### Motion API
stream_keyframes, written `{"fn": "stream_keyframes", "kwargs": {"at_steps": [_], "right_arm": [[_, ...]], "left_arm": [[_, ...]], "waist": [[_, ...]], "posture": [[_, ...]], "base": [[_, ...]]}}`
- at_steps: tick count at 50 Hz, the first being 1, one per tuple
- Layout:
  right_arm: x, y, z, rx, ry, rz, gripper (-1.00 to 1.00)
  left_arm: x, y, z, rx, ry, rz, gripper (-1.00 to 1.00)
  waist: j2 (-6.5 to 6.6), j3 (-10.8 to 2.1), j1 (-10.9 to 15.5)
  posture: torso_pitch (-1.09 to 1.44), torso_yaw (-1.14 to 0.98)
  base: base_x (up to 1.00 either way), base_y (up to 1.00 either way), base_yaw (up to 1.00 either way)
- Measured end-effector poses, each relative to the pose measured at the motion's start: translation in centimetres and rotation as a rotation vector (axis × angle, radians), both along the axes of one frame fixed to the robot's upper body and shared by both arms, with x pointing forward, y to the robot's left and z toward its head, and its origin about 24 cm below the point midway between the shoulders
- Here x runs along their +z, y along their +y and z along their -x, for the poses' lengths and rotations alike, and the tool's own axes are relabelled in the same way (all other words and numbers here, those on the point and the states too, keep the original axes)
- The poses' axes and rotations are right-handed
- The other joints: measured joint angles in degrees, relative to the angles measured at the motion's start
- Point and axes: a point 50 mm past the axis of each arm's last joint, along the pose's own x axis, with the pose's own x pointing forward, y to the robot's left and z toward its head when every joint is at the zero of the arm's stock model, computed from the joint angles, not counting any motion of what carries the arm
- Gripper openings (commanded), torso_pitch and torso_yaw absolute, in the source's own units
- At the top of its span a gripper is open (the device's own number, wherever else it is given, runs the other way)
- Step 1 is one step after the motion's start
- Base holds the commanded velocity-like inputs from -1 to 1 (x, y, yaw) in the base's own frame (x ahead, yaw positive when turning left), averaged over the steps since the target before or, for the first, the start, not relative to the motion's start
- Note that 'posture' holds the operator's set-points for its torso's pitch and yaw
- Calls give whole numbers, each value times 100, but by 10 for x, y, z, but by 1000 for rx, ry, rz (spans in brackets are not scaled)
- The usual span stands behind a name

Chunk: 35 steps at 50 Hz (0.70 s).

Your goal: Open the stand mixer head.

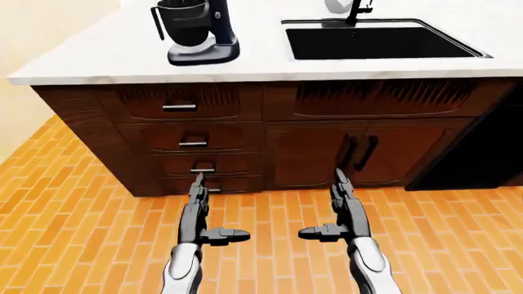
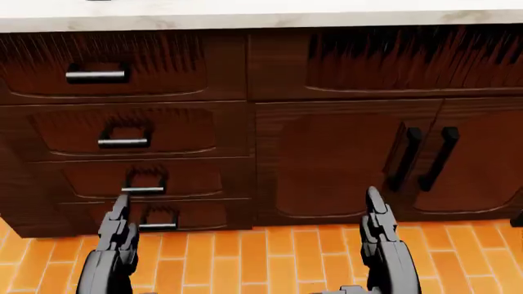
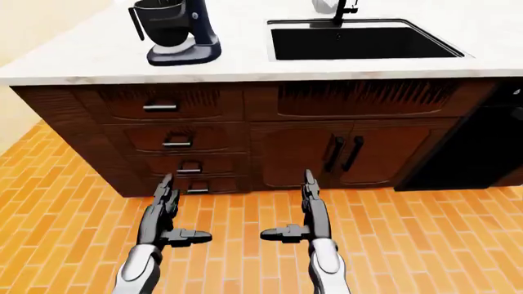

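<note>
We see a white marble counter (image 1: 106,61) over dark wood drawers. On it, toward the left-eye view's upper left, stands a dark stand mixer (image 1: 196,30) with its bowl. A black sink (image 1: 376,41) is set into the counter at right.

mixer (image 1: 196,30) on counter (image 1: 106,58), sink (image 1: 376,41) right

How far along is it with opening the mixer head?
Nothing looks done yet. The stand mixer sits on the counter, its head cut off by the frame, so its state is unclear. The left hand and right hand hang open and empty, low by the drawers. Approach, reach and lift remain.
</note>
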Motion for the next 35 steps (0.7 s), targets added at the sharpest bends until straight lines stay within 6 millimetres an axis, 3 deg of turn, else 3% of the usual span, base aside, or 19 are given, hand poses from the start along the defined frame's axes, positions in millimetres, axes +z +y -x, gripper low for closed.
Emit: {"fn": "stream_keyframes", "kwargs": {"at_steps": [1,3,5,7,16,21,28,31,35], "right_arm": [[5,-1,-1,1,-17,-3,100],[24,-3,-7,-3,-101,-5,100],[29,-2,-8,-2,-133,-6,100],[26,-1,-5,6,-119,-7,100],[27,-2,-6,30,-140,46,100],[52,3,-7,66,-314,64,100],[88,8,1,125,-560,74,100],[100,9,5,141,-630,56,100],[115,11,8,154,-656,32,100]], "left_arm": [[4,1,-1,1,-20,-1,100],[19,1,-7,2,-102,-4,100],[22,1,-7,2,-123,-3,100],[15,2,-5,4,-95,0,100],[13,3,-6,18,-88,23,100],[30,2,-7,18,-211,77,100],[78,1,-2,15,-527,195,100],[90,2,2,18,-600,236,100],[103,4,6,23,-636,299,100]], "waist": [[-19,-56,-5],[-17,-340,36],[-55,-235,47],[-53,-309,44],[-24,-344,42],[-22,-400,40],[-39,-445,31],[-26,-455,28],[-27,-385,25]], "posture": [[0,0],[0,0],[0,0],[0,0],[0,0],[0,0],[0,0],[0,0],[0,0]], "base": [[0,0,0],[0,0,0],[0,0,0],[0,0,0],[0,0,0],[0,0,0],[0,0,0],[0,0,0],[0,0,0]]}}
